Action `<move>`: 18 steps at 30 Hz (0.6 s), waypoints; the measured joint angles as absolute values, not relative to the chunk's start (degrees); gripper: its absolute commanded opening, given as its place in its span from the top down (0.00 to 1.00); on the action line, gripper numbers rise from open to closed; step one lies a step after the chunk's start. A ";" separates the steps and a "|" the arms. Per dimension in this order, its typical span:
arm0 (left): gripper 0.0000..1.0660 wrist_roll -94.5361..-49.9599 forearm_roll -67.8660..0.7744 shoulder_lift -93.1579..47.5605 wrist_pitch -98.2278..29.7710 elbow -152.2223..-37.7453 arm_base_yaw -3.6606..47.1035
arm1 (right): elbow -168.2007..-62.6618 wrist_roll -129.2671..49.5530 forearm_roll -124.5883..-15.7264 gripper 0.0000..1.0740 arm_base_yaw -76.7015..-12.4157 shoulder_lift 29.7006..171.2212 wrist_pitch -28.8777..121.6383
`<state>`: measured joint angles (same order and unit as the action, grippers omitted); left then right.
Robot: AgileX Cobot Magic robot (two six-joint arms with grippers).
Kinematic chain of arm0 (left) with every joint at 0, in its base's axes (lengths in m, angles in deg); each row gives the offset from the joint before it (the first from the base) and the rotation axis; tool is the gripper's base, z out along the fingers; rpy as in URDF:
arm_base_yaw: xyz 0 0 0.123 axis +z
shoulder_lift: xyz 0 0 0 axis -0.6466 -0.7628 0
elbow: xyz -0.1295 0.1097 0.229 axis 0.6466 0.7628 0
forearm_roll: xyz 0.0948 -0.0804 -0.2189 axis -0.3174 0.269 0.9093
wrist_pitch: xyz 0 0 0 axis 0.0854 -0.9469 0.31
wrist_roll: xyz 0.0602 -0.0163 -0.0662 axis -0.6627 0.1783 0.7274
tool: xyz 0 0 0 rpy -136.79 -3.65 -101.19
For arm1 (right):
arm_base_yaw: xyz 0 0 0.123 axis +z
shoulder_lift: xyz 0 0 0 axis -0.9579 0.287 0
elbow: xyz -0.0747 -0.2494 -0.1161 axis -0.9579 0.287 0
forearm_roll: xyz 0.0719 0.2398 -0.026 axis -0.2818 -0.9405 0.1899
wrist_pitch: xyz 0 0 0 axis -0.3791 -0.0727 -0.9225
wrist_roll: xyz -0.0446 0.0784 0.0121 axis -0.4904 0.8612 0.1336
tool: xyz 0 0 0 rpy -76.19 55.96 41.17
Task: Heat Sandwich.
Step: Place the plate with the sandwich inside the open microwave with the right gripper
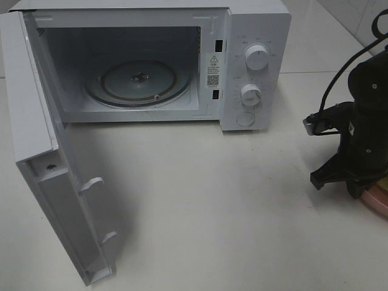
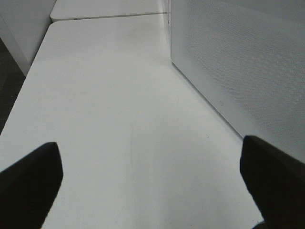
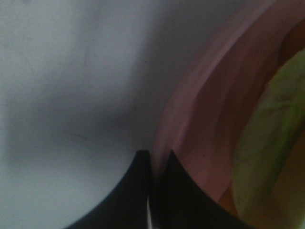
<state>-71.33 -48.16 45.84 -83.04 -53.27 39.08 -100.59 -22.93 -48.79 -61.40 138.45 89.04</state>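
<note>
**Tabletop [image 1: 212, 200], microwave [image 1: 267, 30] standing open: plate carry pending**

Sandwich [image 3: 267, 143] lies on the pink plate [image 3: 209, 119], well to the right of the microwave. Right gripper [image 3: 155, 162] is clenched on the plate's rim, a thin edge pinch. Left gripper [image 2: 150, 167] is spread wide and empty, beside a perforated white face of the microwave.

Judgement: the step in hand is to lift the plate and carry it to the glass turntable [image 1: 139, 82].
- Keep the plate level and move slowly, or the sandwich may slide.
- Enter the cavity squarely, clear of the open door [image 1: 42, 182].
- Centre the plate on the turntable before letting go.
</note>
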 measured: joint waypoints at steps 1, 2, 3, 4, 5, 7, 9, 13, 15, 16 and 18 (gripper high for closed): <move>0.10 -71.33 -48.16 45.84 -83.04 -53.27 39.08 | -100.59 -22.93 -48.79 1.00 -61.40 138.45 89.04; 0.10 -71.33 -48.16 45.84 -83.04 -53.27 39.08 | -100.59 -22.12 -47.98 1.00 -60.95 138.45 89.38; 0.10 -71.33 -48.16 45.84 -83.04 -53.27 39.08 | -100.59 -21.44 -47.24 1.00 -60.49 138.45 89.78; 0.10 -71.33 -48.16 45.84 -83.04 -53.27 39.08 | -100.59 -20.18 -46.21 1.00 -59.57 138.45 90.41; 0.10 -71.33 -48.16 45.84 -83.04 -53.27 39.08 | -100.59 -19.66 -45.92 1.00 -59.17 138.45 90.70; 0.10 -71.33 -48.16 45.84 -83.04 -53.27 39.08 | -100.59 -19.14 -45.81 1.00 -58.65 138.45 91.16; 0.10 -71.33 -48.16 45.84 -83.04 -53.27 39.08 | -100.59 -18.06 -45.75 1.00 -57.05 138.45 92.70; 0.10 -71.33 -48.16 45.84 -83.04 -53.27 39.08 | -100.53 -16.62 -44.20 1.00 -55.22 137.30 94.65; 0.10 -71.33 -48.16 45.84 -83.04 -53.27 39.08 | -100.53 -16.28 -43.97 1.00 -54.81 136.61 94.94; 0.10 -71.33 -48.16 45.84 -83.04 -53.27 39.08 | -100.53 -16.05 -43.80 1.00 -54.53 135.70 95.28; 0.10 -71.33 -48.16 45.84 -83.04 -53.27 39.08 | -100.53 -15.88 -43.17 1.00 -53.27 133.52 96.66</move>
